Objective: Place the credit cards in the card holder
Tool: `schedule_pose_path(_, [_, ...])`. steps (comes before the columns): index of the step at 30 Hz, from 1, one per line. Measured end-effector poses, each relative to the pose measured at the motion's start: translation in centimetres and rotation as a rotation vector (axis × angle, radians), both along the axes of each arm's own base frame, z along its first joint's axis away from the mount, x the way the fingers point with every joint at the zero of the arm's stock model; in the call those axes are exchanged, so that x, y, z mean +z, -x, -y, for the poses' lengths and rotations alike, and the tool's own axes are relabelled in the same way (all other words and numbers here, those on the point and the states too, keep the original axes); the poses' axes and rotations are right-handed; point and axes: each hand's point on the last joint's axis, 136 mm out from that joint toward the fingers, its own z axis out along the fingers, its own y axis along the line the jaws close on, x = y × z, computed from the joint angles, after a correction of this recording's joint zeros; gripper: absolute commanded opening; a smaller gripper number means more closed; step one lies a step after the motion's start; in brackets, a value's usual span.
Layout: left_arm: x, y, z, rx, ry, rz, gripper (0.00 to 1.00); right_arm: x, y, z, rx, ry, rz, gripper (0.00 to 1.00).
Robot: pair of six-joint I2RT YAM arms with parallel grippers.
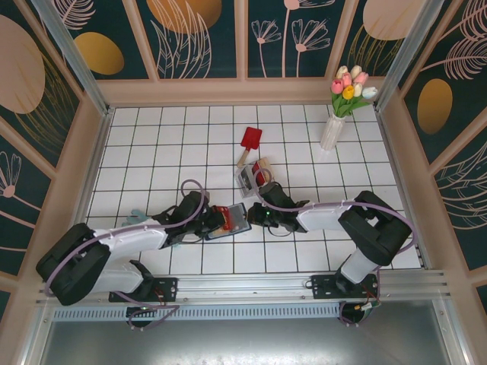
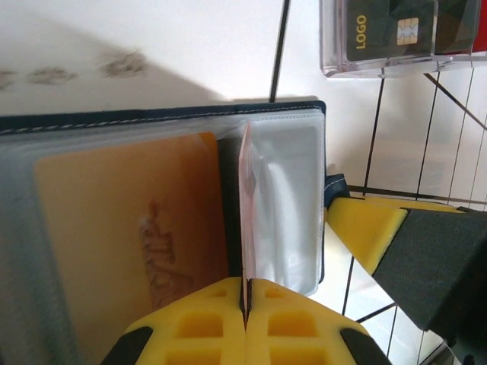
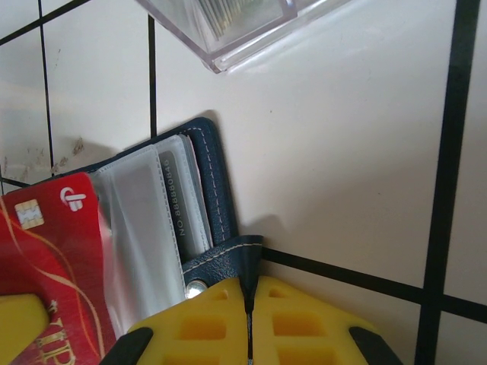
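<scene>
The card holder (image 1: 237,220), a dark navy wallet, lies open on the tiles between both arms. My right gripper (image 3: 249,293) is shut on its snap tab (image 3: 228,258), pinning that edge. A red credit card (image 2: 245,205) stands edge-on in my left gripper (image 2: 246,293), which is shut on it; its far end is at a clear sleeve (image 2: 285,205) of the wallet. In the right wrist view the red card (image 3: 46,251) overlaps the wallet's left side. An orange card (image 2: 129,236) sits in a sleeve to the left. A grey numbered card (image 3: 179,198) sits in another slot.
A clear plastic box (image 1: 255,176) with a black card (image 2: 388,30) stands just behind the wallet. A red paddle with a wooden handle (image 1: 249,141) lies farther back. A white vase of tulips (image 1: 335,129) is at the back right. Low walls ring the tiled floor.
</scene>
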Motion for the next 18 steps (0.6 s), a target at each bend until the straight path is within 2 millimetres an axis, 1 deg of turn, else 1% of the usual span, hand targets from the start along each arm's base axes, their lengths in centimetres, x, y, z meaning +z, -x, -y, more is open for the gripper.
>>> schedule_pose_path(3, [-0.2,0.6,-1.2,0.04,0.0,-0.013,0.03,0.0,0.1,-0.1,0.003,0.0,-0.001,0.08])
schedule_pose_path(6, [-0.5,1.0,-1.7,0.058,0.007,-0.023,0.02,-0.1,0.2,-0.2,0.009,-0.001,-0.003,0.08])
schedule_pose_path(11, [-0.4,0.9,-1.2,0.05,0.032,-0.022,0.02,-0.1,0.2,-0.3,0.01,-0.001,-0.004,0.08])
schedule_pose_path(18, [-0.8,1.1,-0.2,0.009,0.058,-0.049,0.01,-0.1,0.2,-0.3,0.01,-0.001,-0.003,0.08])
